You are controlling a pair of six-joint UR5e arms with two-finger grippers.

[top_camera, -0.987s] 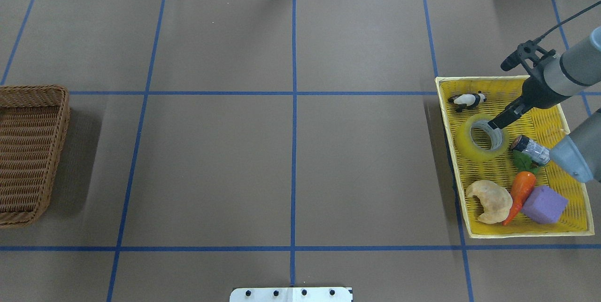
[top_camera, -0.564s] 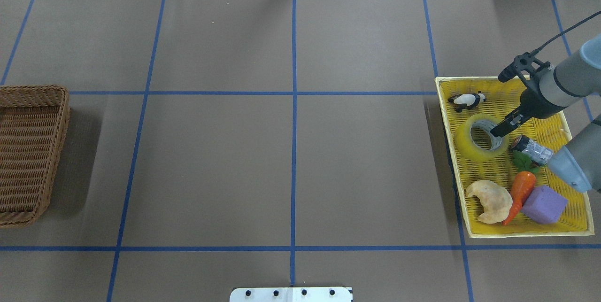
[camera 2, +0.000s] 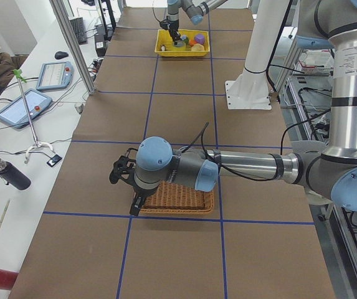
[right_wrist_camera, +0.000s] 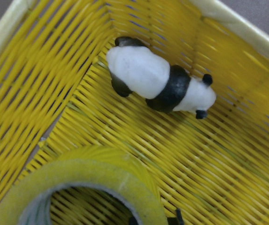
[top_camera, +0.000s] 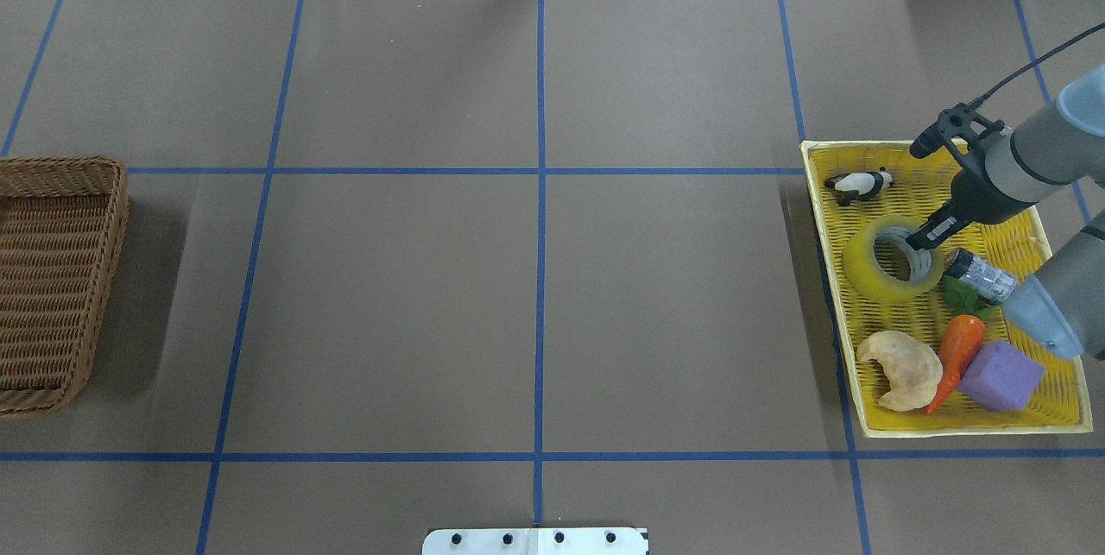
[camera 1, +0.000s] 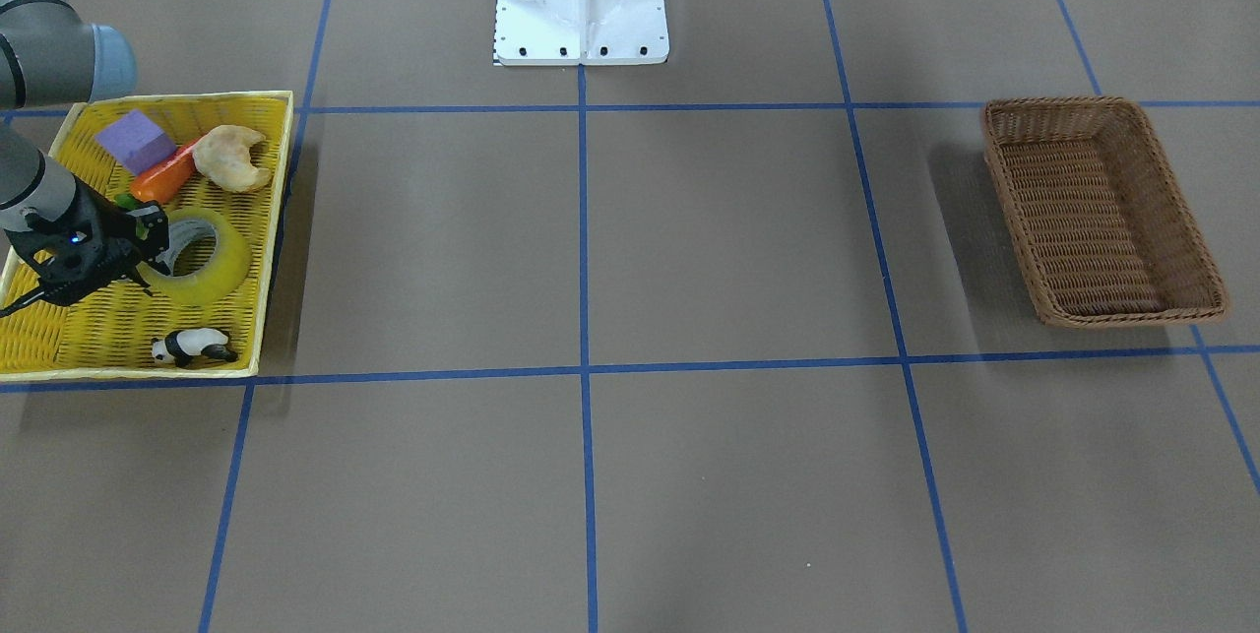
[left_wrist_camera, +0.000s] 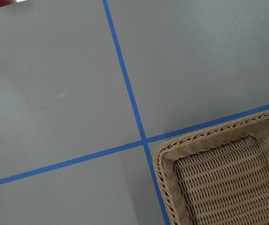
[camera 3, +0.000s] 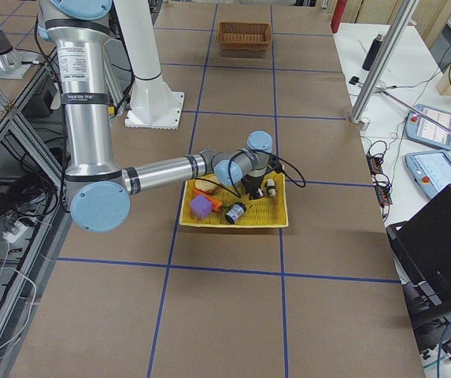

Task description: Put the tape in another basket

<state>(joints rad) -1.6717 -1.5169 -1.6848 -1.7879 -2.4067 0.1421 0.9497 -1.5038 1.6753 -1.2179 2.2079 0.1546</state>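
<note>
The yellow-green tape (top_camera: 863, 266) lies in the yellow tray (top_camera: 1019, 218) at the table's right, slightly tilted; it also shows in the front view (camera 1: 212, 269). My right gripper (top_camera: 918, 240) reaches down into it, one finger inside the grey core and one outside, shut on the tape's wall. The right wrist view shows the tape rim (right_wrist_camera: 92, 168) between two dark fingertips (right_wrist_camera: 133, 220). The brown wicker basket (top_camera: 108, 218) stands empty at the far left. My left gripper (camera 2: 137, 202) hovers beyond that basket's outer end; I cannot tell if it is open or shut.
In the yellow tray lie a panda figure (top_camera: 859, 184), a small grey cylinder (top_camera: 975, 272), a carrot (top_camera: 954, 348), a purple block (top_camera: 1000, 375) and a bread piece (top_camera: 902, 369). The left wrist view shows the brown basket's corner (left_wrist_camera: 195, 140).
My right gripper has lowered from the tape's top edge into its core. The tape has shifted slightly right and toward the robot and now sits tilted.
</note>
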